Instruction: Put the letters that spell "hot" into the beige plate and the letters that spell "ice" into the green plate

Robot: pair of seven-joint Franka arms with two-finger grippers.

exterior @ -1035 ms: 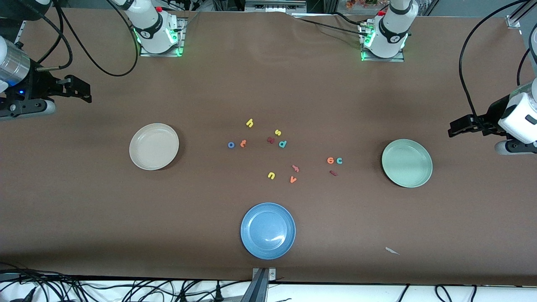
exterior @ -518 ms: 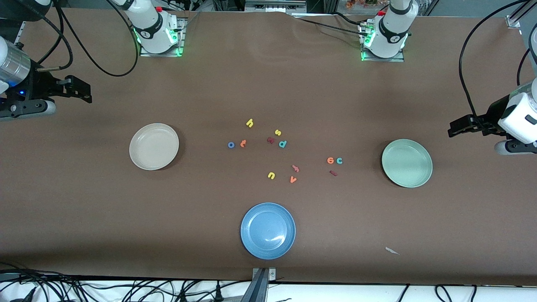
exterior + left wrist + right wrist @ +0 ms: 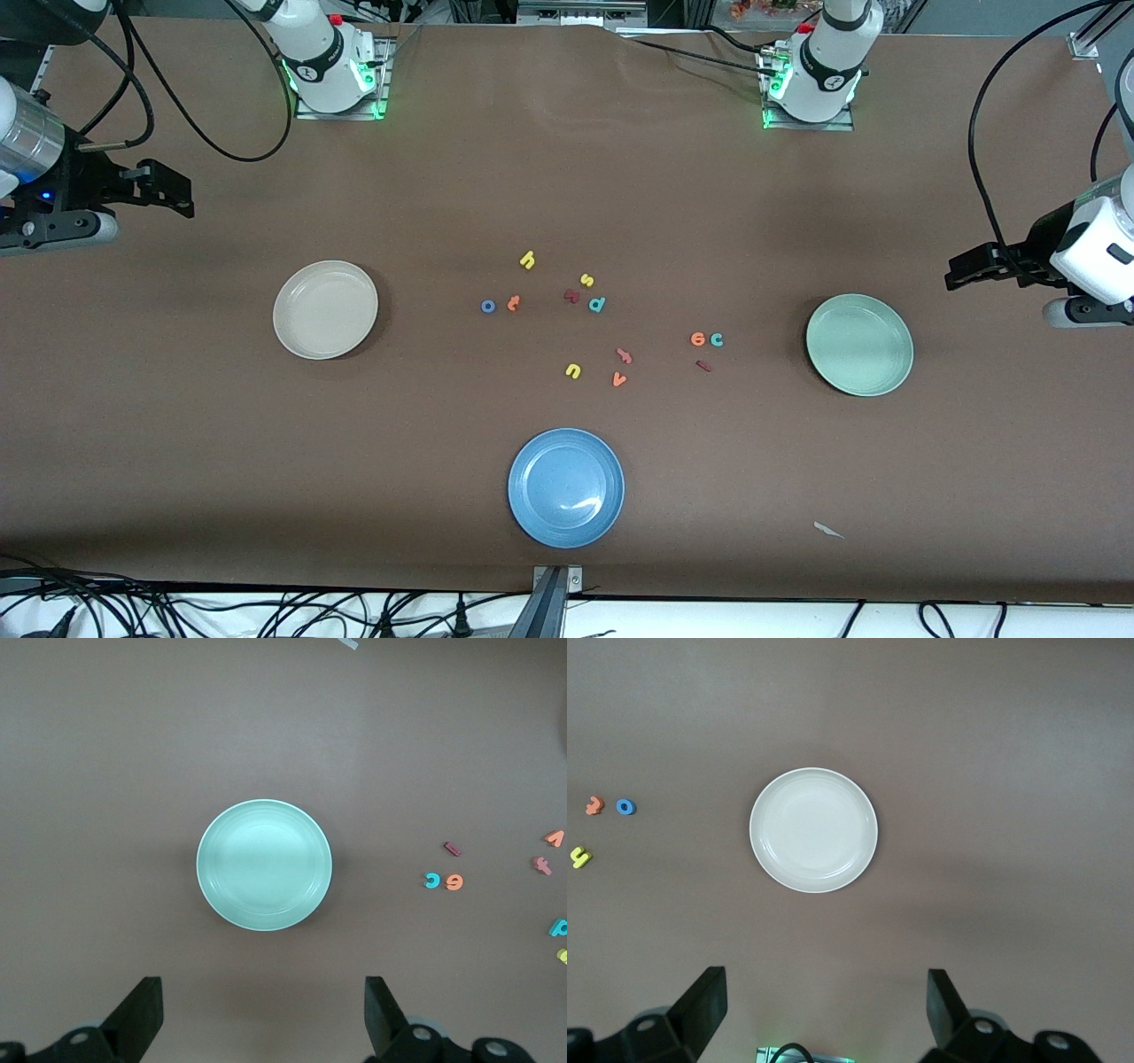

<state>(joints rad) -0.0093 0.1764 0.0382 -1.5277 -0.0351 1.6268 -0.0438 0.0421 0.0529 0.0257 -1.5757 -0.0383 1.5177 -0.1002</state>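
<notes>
3 plates sit on the brown surface (image 3: 797, 221): beige plate (image 3: 325, 309), green plate (image 3: 859, 345), blue plate (image 3: 566, 487). 12 letters lie loose between them, h (image 3: 527, 260), o (image 3: 487, 306), t (image 3: 514, 304) toward the beige plate, e (image 3: 698, 338), c (image 3: 717, 338), i (image 3: 703, 365) near the green. Left gripper (image 3: 961, 270) and right gripper (image 3: 177, 197) wait over the surface's ends, jaws released.

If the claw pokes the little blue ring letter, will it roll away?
Probably not. The blue "o" lies flat on the brown table cover, so it should slide, not roll. It looks tiny beside the beige plate, so it is likely very light and may skid into the orange "t" beside it.

Even overhead light; soft shadows; glare on blue plate (image 3: 532, 523); sharp focus.
</notes>
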